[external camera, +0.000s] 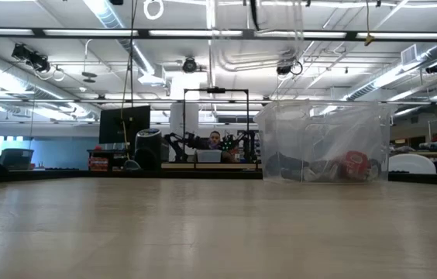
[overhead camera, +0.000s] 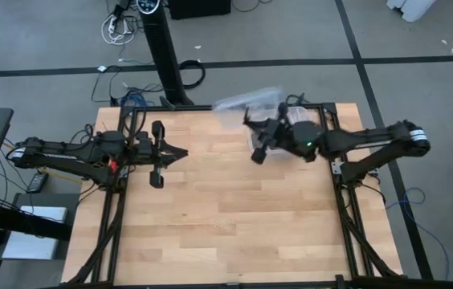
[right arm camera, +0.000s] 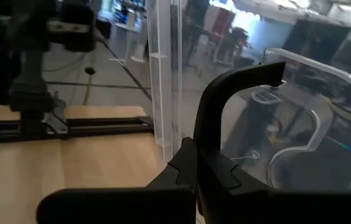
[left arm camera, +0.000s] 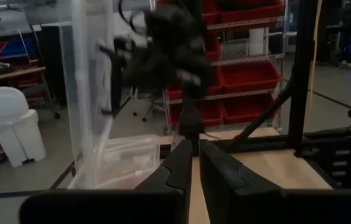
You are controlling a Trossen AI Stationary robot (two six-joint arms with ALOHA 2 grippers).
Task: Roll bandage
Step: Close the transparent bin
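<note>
**K:** Counting what's on the rig: two dark arms, two grippers, one clear plastic box [overhead camera: 246, 103], one light wooden slatted table [overhead camera: 234, 217].

**M:** Gripper states?

**K:** Left gripper [overhead camera: 183, 152] is well apart from the box, over the table on the left arm's side. Its fingers [left arm camera: 178, 168] are drawn together, with only a thin slit between them. Right gripper [overhead camera: 252, 136] is high above the table, nose towards the box's raised lid. Its fingers [right arm camera: 182, 165] are also together.

**M:** Anything around or in the way?

**K:** The box sits at the table's far edge, and its raised see-through lid is right ahead of the right gripper. Beyond the box, off the table: a black monitor [external camera: 125, 124], red storage bins on shelving [left arm camera: 250, 74], a white bin [left arm camera: 10, 127], and a person seated far back [external camera: 216, 141].

**M:** Where's the bandage?

**K:** I can't place it for sure. A stiff black hook [right arm camera: 241, 84] arcs up at the right gripper's fingertips, against the raised lid. I can't tell if it's pinched between the fingers or part of the gripper. From table height, a dark mass [external camera: 304, 167] and something red [external camera: 354, 164] show low through the box [external camera: 319, 128]. I can't tell whether they're inside it or behind it.
</note>
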